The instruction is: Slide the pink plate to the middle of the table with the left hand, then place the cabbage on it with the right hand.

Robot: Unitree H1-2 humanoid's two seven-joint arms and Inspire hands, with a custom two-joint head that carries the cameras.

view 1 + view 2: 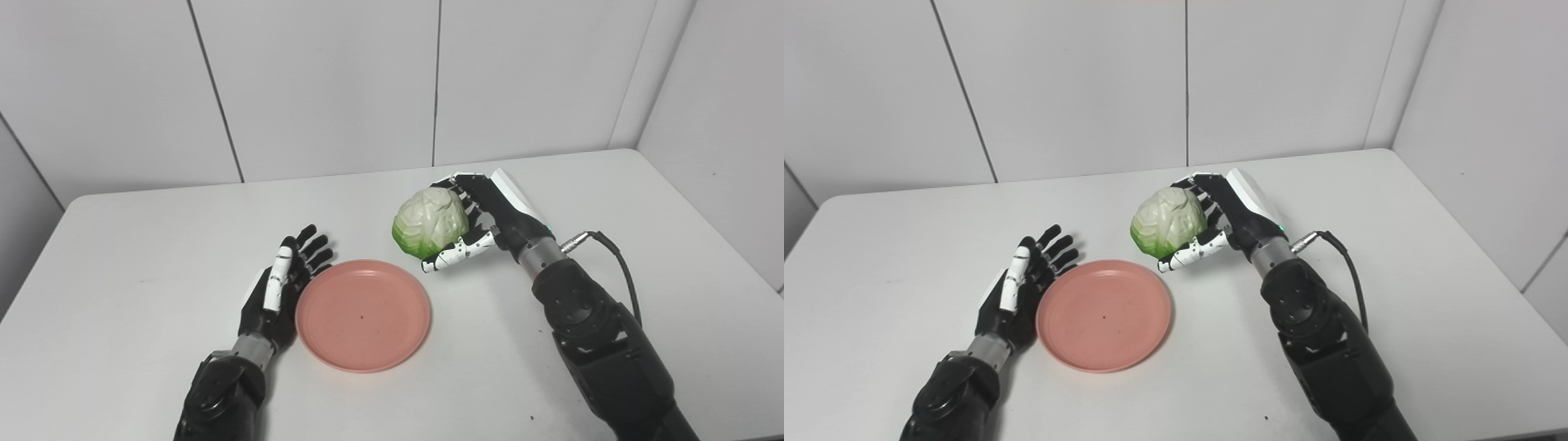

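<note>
You are in the second step, by the look of it: the plate (362, 315) sits near the middle of the table (643, 245), and the cabbage (430, 222) is clasped in your right hand (484, 226), fingers wrapped over its far side and thumb under its near side, just beyond the plate's far right rim. Next you need to carry it left and nearer, over the plate's centre, lower it and let go. Your left hand (283, 288) rests with fingers spread, holding nothing, against the plate's left rim.

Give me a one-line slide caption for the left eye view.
Right hand grips the cabbage beside the pink plate; open left hand flanks it.
</note>
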